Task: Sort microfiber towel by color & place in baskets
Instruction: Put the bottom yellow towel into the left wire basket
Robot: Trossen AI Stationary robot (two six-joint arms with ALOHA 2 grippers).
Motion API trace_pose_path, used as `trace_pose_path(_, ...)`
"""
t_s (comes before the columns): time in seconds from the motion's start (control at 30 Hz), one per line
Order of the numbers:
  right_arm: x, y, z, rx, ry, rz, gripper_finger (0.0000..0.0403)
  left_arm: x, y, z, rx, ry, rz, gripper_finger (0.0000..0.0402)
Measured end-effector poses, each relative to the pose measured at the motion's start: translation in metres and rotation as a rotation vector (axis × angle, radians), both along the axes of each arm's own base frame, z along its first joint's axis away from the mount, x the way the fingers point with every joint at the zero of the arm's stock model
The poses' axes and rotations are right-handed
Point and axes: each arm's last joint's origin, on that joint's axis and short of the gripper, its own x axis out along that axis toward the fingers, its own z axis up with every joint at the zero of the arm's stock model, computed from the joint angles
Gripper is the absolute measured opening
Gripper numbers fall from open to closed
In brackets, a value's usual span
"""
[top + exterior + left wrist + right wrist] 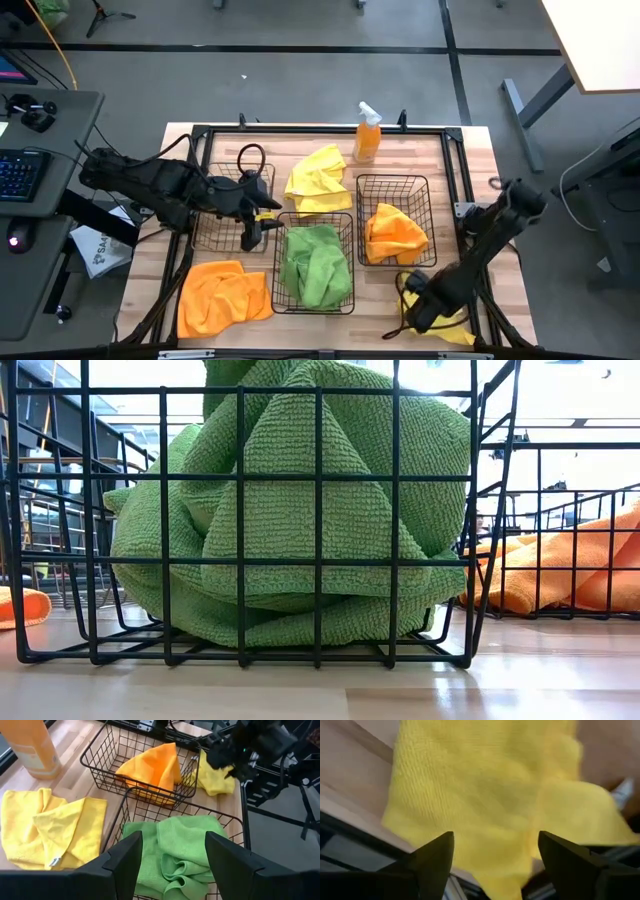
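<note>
Three black wire baskets on the wooden table, inside a black metal frame.

- Left basket: no towel visible in it. Left gripper hovering over its right edge, fingers spread apart, nothing between them.
- Middle basket: green towel bunched inside, filling most of it. Same towel fills the low view behind the mesh.
- Right basket: orange towel crumpled inside.

Loose towels:
- Yellow towel flat on the table at the far side, between left and right baskets, just beyond the middle basket, near the orange spray bottle.
- Second orange towel on the near left of the table, just left of the middle basket.
- Second yellow towel at the near right corner, partly under the right arm.

Right gripper down at that near-right yellow towel; right wrist view shows the cloth close in front, fingers apart, not clamped on it. Contact with the cloth: cannot tell.
</note>
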Motion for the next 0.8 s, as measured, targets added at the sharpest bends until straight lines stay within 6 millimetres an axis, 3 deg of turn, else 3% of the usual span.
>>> trace_pose_path(0.23, 0.013, 0.017, -0.041, 0.01, 0.021, 0.043, 0.0293, 0.0, 0.0, 0.0, 0.0, 0.001, -0.002, 0.0205)
trace_pose_path(0.43, 0.016, 0.021, -0.057, 0.015, 0.064, 0.068, 0.0272, 0.0, 0.0, 0.002, 0.025, -0.003, -0.017, 0.0205)
trace_pose_path(0.53, 0.017, 0.022, -0.055, 0.062, 0.064, 0.11, 0.0205, -0.002, 0.0, 0.017, 0.065, -0.05, -0.068, 0.0204)
trace_pose_path(0.67, 0.016, 0.023, -0.043, 0.106, 0.071, 0.206, 0.0042, -0.011, 0.004, 0.048, 0.138, -0.151, -0.099, 0.0204)
trace_pose_path(0.7, 0.016, 0.023, -0.037, 0.122, 0.065, 0.234, 0.0024, -0.014, 0.005, 0.057, 0.164, -0.179, -0.099, 0.0204)
trace_pose_path(0.8, 0.02, 0.027, -0.005, 0.242, -0.001, 0.3, 0.0026, -0.025, 0.01, 0.08, 0.258, -0.252, -0.079, 0.0204)
